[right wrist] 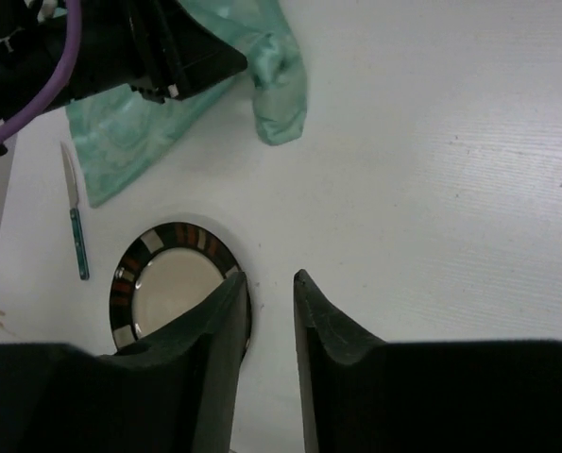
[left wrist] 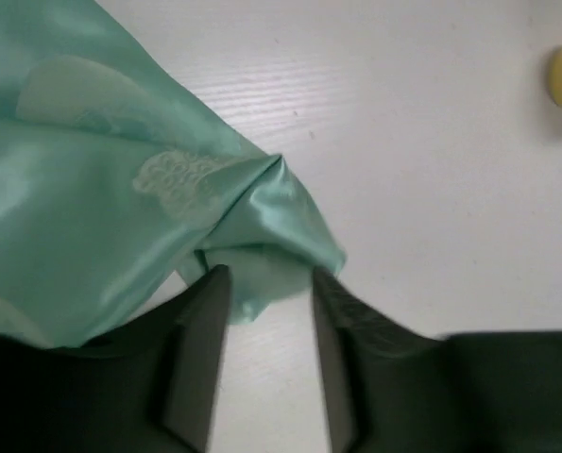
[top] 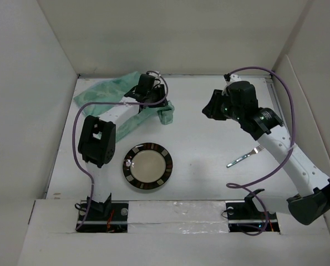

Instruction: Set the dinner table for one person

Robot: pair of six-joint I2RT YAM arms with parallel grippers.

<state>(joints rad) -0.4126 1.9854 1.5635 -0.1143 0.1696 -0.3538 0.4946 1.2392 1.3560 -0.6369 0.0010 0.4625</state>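
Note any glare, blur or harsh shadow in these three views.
Top external: even light, soft shadows, plate sharp. Left wrist: glossy sheen on the cloth mat, left fingers dark and soft-focused. Right wrist: right fingers blurred near the lens, knife crisp.

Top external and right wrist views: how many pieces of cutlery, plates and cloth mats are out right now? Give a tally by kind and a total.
On the dinner table:
Cutlery: 2 (fork; knife, seen only in the right wrist view)
Plates: 1 (plate)
Cloth mats: 1 (cloth mat, teal-green)
Total: 4
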